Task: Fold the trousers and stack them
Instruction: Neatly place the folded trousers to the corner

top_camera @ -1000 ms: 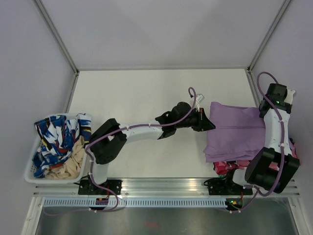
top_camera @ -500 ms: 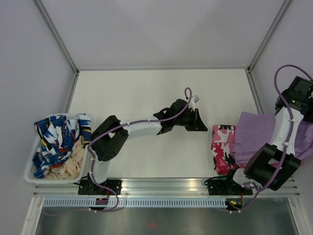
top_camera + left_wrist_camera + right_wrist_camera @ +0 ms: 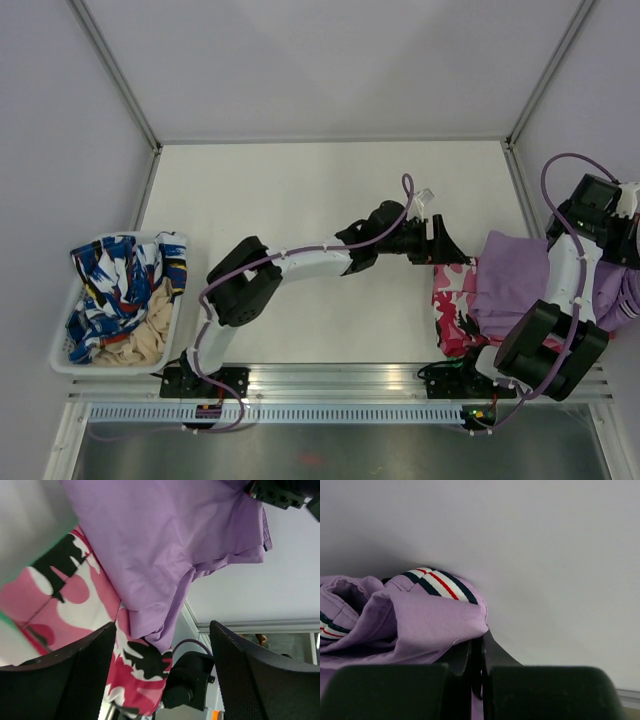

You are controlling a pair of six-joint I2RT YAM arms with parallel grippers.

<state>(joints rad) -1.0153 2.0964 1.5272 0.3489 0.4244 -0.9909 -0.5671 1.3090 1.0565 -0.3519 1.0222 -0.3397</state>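
The lilac trousers (image 3: 515, 285) lie bunched at the table's right edge, draped over a folded pink, white and black camouflage garment (image 3: 452, 310). My right gripper (image 3: 622, 243) is at the far right and holds them. In the right wrist view the right gripper (image 3: 477, 642) is shut on a fold of lilac cloth (image 3: 420, 625) beside a striped waistband (image 3: 437, 582). My left gripper (image 3: 440, 245) reaches across to the stack's left edge. In the left wrist view the left gripper (image 3: 162, 625) stands open and holds nothing, with the trousers (image 3: 165, 540) and camouflage garment (image 3: 90, 605) beyond its fingers.
A white basket (image 3: 60, 345) at the left edge holds blue-and-white patterned clothing (image 3: 115, 280) and a beige cloth (image 3: 140, 335). Metal frame posts and grey walls close in the table. The right arm's base (image 3: 545, 345) stands next to the stack.
The right arm dragged the trousers rightward, uncovering the camouflage garment's left part. The left gripper went from shut to open and moved right toward the stack.
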